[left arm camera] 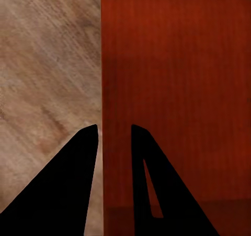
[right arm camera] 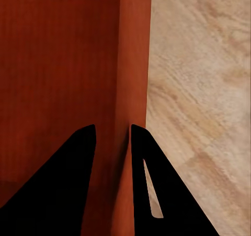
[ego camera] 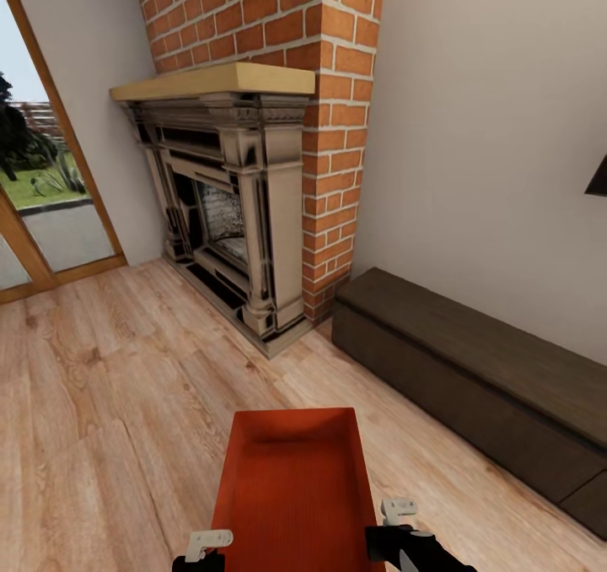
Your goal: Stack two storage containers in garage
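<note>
Both hands are gripping one orange-red storage container as we are looking down on it. Our left hand is straddling the container's left wall, one finger outside over the wood plank floor, the other inside over the ribbed bottom, closed nearly onto the thin wall. Our right hand is pinching the right wall the same way. Ahead of the hands, beyond the container, are standing the brick fireplace and the low dark cabinet.
</note>
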Tool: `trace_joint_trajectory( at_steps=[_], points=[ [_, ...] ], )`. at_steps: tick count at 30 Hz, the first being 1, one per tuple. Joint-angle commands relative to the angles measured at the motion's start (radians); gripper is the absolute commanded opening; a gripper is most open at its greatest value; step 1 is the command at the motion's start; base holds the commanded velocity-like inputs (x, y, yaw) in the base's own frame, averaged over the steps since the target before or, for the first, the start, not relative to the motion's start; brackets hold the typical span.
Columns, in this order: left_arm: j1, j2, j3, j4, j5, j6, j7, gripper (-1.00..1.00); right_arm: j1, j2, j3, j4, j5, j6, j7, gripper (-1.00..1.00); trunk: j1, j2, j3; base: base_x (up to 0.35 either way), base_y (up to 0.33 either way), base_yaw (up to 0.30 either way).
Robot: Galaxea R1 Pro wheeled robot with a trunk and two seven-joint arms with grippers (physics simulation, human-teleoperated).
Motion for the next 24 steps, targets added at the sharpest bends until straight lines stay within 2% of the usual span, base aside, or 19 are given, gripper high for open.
trace_joint_trajectory(
  at_steps=[1,24],
  points=[
    [0.0,0.001,-0.018,0.004,0.01,-0.004,0.005,-1.0,-0.001,-0.009,-0.004,-0.004,0.013,0.005,-0.003,-1.0,-0.004,0.007,0.002,0.0,0.0,0.0],
    [0.0,0.001,-0.018,0.004,0.01,-0.004,0.005,-1.0,0.0,-0.009,-0.003,-0.006,0.013,0.005,-0.002,-1.0,-0.092,0.168,0.074,0.0,0.0,0.0]
  ],
)
